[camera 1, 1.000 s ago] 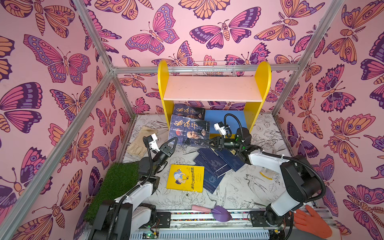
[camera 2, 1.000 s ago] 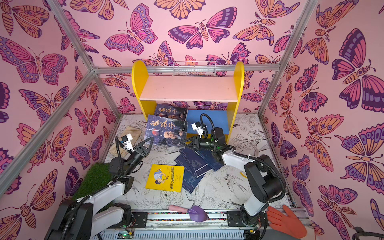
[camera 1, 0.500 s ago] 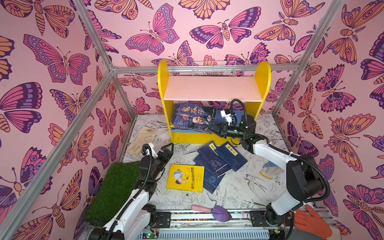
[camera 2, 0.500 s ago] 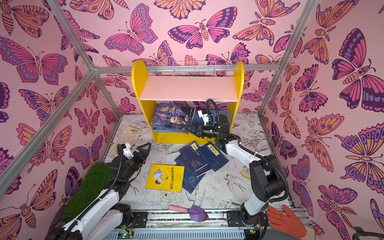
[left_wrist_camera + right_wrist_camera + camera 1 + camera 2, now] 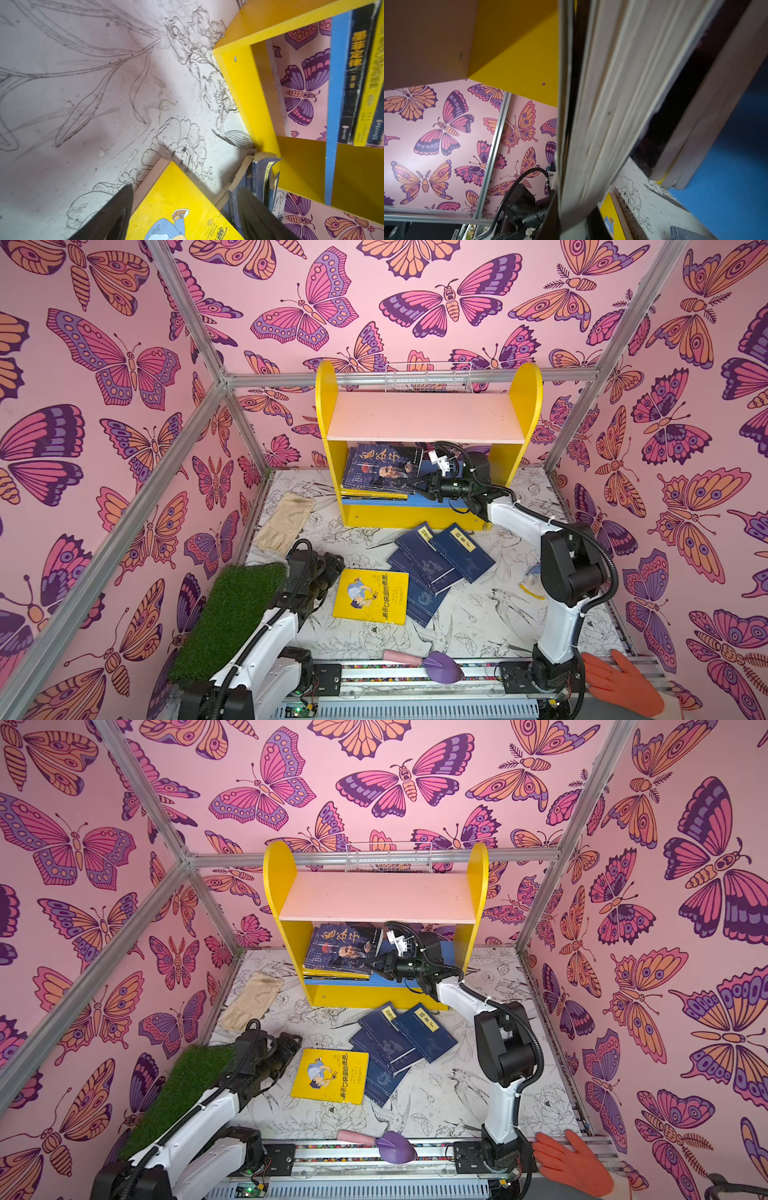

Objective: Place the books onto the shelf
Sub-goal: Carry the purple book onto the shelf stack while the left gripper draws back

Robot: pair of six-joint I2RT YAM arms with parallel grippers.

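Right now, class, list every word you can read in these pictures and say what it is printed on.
"鬼谷子": cover of the dark portrait book.
"装在口袋里的爸爸": cover of the yellow book.
"墨菲定律": spine of the black book.
Yellow labels on the navy books: too small to read.
Other small print on covers and spines: blurred.

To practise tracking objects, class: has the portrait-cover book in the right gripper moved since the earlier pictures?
Yes. The portrait-cover book, held by the right gripper, has gone from in front of the shelf into its lower bay.
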